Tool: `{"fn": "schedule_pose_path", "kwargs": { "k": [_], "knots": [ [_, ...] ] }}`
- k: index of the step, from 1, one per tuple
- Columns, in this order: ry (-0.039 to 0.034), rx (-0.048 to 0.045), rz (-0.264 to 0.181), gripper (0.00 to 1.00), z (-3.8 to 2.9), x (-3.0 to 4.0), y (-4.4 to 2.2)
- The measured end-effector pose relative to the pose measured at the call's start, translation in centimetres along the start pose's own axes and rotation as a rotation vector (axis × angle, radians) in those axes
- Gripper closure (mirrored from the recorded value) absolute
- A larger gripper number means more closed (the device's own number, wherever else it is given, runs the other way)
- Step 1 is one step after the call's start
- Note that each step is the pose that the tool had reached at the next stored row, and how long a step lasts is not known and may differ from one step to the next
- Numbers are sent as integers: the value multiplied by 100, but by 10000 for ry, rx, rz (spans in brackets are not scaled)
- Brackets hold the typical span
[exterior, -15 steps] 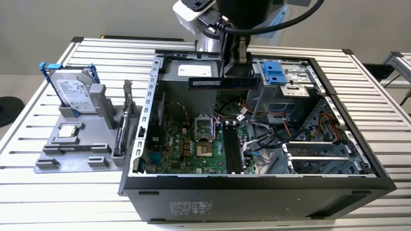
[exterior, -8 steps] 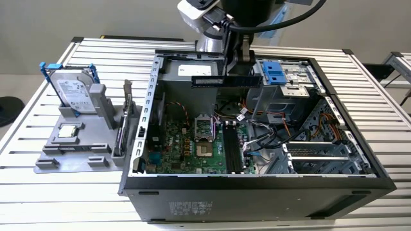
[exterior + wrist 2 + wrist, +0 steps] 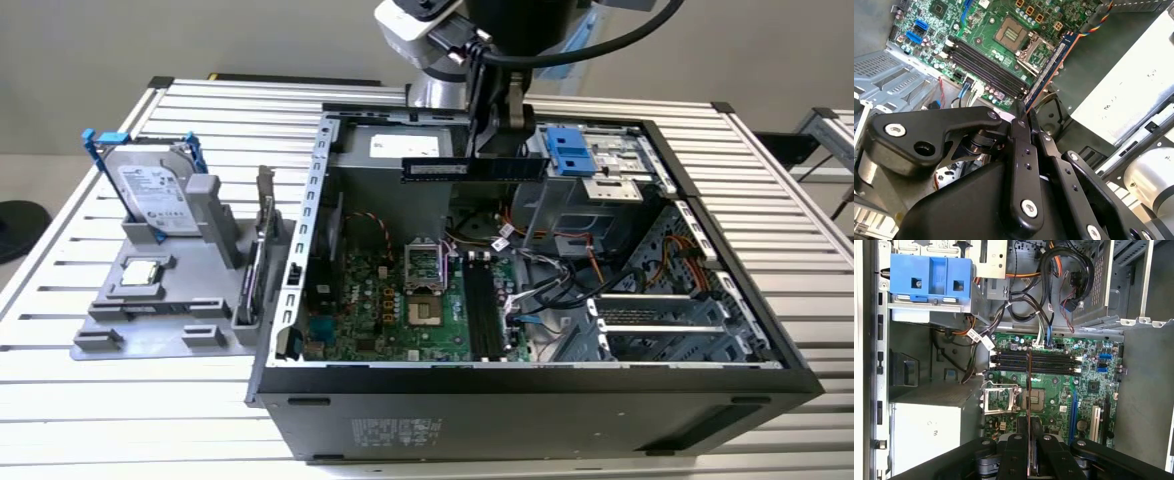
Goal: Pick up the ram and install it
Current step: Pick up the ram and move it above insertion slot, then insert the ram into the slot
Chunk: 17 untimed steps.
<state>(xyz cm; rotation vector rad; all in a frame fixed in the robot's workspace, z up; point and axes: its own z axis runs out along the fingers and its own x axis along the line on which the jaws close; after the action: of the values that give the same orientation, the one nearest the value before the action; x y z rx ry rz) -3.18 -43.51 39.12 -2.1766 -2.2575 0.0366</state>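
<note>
Claw (image 3: 494,155) pinches 1 ram (image 3: 438,168), stick level & on edge, held in the air over 1 open PC case (image 3: 534,420). In both wrist views the ram hangs above 1 motherboard (image 3: 1054,390), apart from its slots (image 3: 1054,362). At exterior view's left, 1 hard drive (image 3: 150,195) stands in a grey holder (image 3: 147,310).
</note>
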Motion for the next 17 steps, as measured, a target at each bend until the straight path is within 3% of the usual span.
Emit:
{"fn": "schedule_pose_path", "kwargs": {
  "k": [10, 17],
  "knots": [
    [2, 1, 31, 100, 0, 0, 2],
    [9, 3, 328, 100, 1, 0, 2]
  ]
}}
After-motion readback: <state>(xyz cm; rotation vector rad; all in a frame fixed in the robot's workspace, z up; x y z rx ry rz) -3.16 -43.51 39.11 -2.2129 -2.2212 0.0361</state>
